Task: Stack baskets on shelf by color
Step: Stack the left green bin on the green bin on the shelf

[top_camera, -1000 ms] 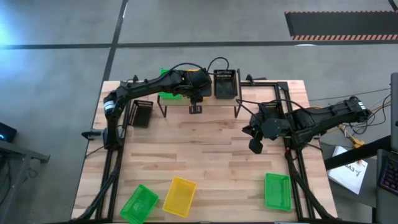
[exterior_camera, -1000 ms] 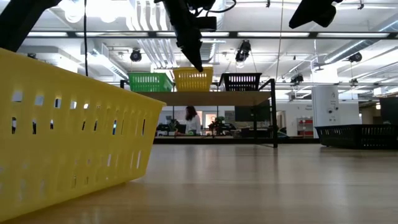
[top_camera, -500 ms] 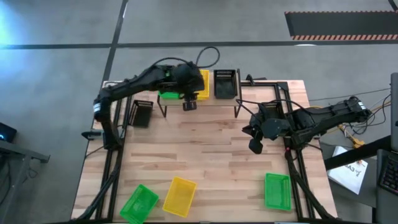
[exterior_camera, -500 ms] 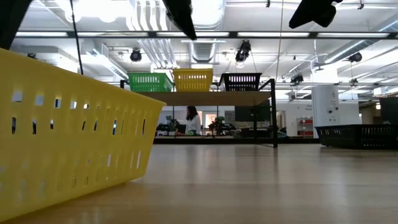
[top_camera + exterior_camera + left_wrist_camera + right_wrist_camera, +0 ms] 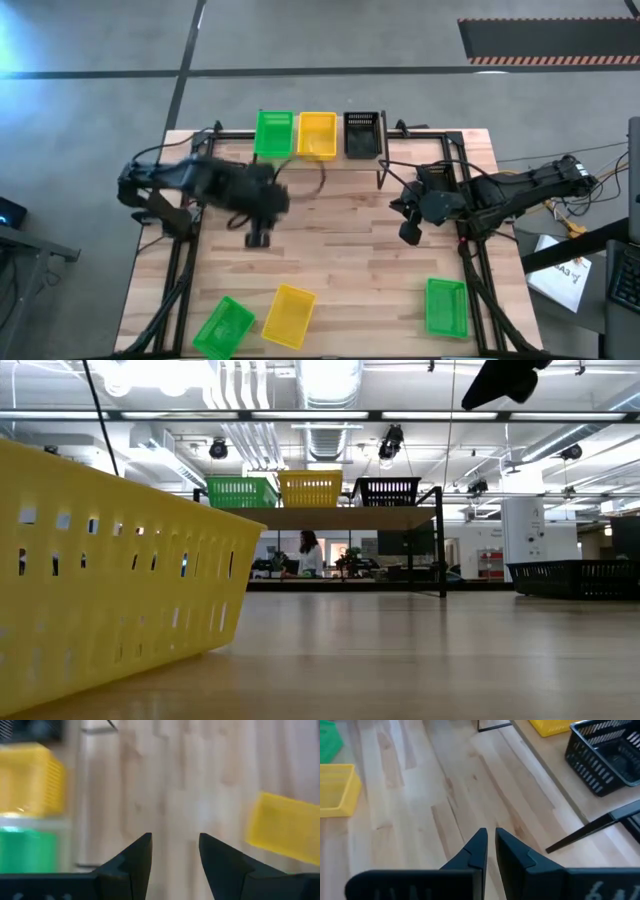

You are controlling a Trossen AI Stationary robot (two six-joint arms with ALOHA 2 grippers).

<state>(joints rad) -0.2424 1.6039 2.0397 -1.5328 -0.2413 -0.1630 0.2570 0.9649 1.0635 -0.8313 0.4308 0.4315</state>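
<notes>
On the shelf (image 5: pixel 340 517) at the table's far edge stand three baskets side by side on their bottoms: green (image 5: pixel 274 133), yellow (image 5: pixel 317 134) and black (image 5: pixel 363 134). My left gripper (image 5: pixel 258 238) hovers open over bare wood left of the table's middle, with nothing between its fingers (image 5: pixel 175 855). My right gripper (image 5: pixel 410 235) hangs shut and empty right of the middle (image 5: pixel 490 845). Near the front edge lie a green basket (image 5: pixel 223 327), a yellow basket (image 5: pixel 289 315) and another green basket (image 5: pixel 446 306).
The black frame rails (image 5: pixel 470 260) run along the table's right and left sides. A black basket (image 5: pixel 575 575) shows low at the right in the low view. Bare wood (image 5: pixel 340 250) lies between the shelf and the front baskets.
My left gripper has left the yellow basket standing on the shelf between the green and black ones. It rose from the basket, then swung back toward the table's left and near side, and is blurred with motion now.
</notes>
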